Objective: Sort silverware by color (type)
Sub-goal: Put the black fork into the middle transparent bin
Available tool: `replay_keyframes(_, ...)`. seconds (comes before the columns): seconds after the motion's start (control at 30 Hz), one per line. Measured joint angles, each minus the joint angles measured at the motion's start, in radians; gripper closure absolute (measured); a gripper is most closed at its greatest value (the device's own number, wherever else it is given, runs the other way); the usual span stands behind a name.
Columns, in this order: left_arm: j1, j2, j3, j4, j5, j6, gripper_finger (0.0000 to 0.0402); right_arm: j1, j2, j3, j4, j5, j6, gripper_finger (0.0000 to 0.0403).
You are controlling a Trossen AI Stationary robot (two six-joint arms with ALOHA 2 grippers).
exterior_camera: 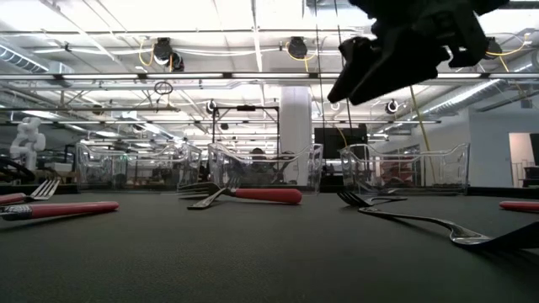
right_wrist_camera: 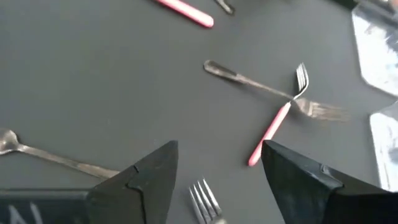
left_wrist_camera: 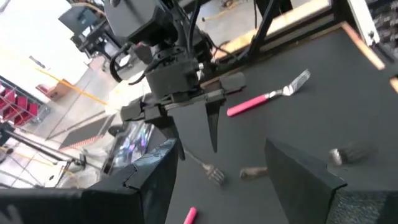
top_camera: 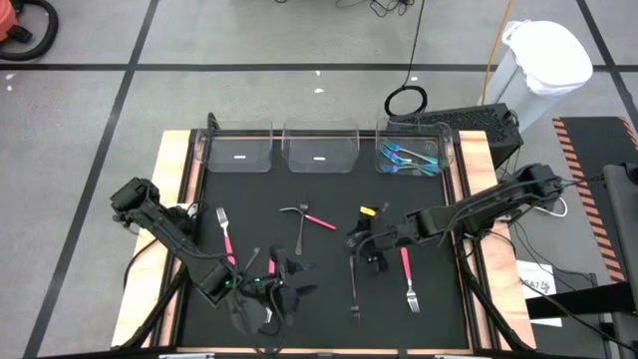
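Both grippers hang w/ fingers apart, empty: right gripper (top_camera: 371,249) mid-mat over a dark fork (top_camera: 354,284), left gripper (top_camera: 267,291) near the front edge. Risk, imo: the pink fork (right_wrist_camera: 273,118) lies crossed w/ a silver fork (right_wrist_camera: 249,79), so one pinch could drag both. Black mat (top_camera: 329,309), 3 clear bins (top_camera: 319,150) at back, teal pieces (top_camera: 409,160) in the right one; workshop w/ ceiling lights behind.

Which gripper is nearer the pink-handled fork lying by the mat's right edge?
Right. The right gripper hangs open just beside the pink-handled fork, toward the mat's middle. The left gripper, also open, is farther off, across the mat's near-left part.
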Motion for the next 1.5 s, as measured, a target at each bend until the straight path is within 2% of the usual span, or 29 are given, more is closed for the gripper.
replay_keyframes(0.23, -0.011, 0.0, 0.0, -0.098, 0.0, -0.062, 0.016, -0.001, 0.059, 0.0, 0.031, 0.0, 0.017, 0.0177)
replay_keyframes(0.6, -0.009, 0.0, 0.0, -0.12, 0.0, -0.059, 0.016, -0.003, 0.17, 0.0, 0.224, 0.001, 0.016, 0.0177)
replay_keyframes(0.77, -0.009, 0.0, 0.0, -0.13, 0.0, -0.058, 0.016, -0.014, 0.23, 0.0, 0.302, 0.077, 0.054, 0.0177)
replay_keyframes(0.93, -0.009, 0.0, 0.0, -0.131, -0.001, -0.054, 0.016, -0.045, 0.298, 0.0, 0.346, 0.077, 0.096, 0.0177)
replay_keyframes(1.1, -0.009, 0.0, 0.0, -0.131, -0.016, -0.052, 0.016, -0.075, 0.356, 0.0, 0.376, 0.075, 0.112, 0.0177)
replay_keyframes(1.33, -0.009, 0.0, 0.0, -0.131, -0.027, -0.035, 0.016, -0.077, 0.409, 0.0, 0.551, 0.071, 0.147, 0.0177)
replay_keyframes(1.5, 0.0, 0.0, 0.0, -0.131, -0.084, -0.074, 0.016, -0.077, 0.416, 0.0, 0.534, 0.072, 0.147, 0.0177)
